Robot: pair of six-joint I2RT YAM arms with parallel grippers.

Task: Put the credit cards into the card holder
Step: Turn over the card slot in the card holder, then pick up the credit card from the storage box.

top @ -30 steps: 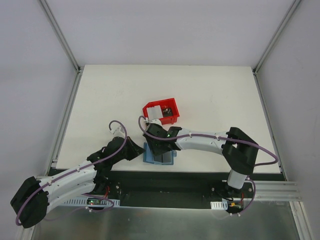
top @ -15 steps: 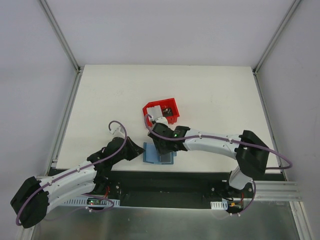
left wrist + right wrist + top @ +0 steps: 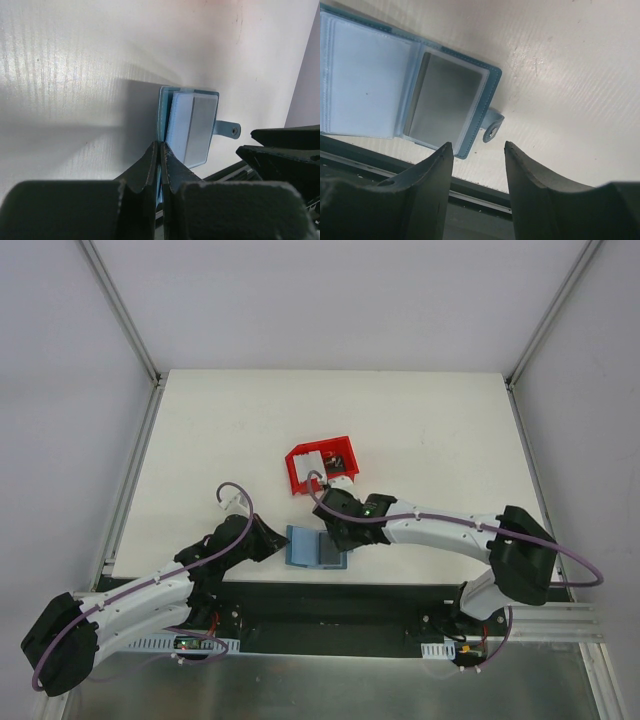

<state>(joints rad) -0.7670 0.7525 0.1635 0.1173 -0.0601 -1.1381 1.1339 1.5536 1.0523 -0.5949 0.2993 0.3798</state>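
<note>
The teal card holder (image 3: 303,548) lies spread open at the table's near edge. A dark grey credit card (image 3: 447,106) sits in its right pocket, and the left pocket (image 3: 365,85) looks pale. My left gripper (image 3: 160,148) is shut on the holder's (image 3: 192,125) left cover edge. In the top view that gripper (image 3: 281,543) sits at the holder's left side. My right gripper (image 3: 478,149) stands open with nothing in it, just off the snap tab (image 3: 492,129). From above, the right gripper (image 3: 340,538) hovers by the holder's right edge. A pale credit card (image 3: 312,462) lies in the red bin (image 3: 297,480).
The red bin stands just behind the right gripper. The table's front edge and a black rail (image 3: 480,192) run right under the holder. The right arm's dark parts (image 3: 287,152) show at the right of the left wrist view.
The right gripper has drawn back to the right off the card holder, uncovering the grey card in the pocket. Its elbow has swung right. The left arm has held still.
</note>
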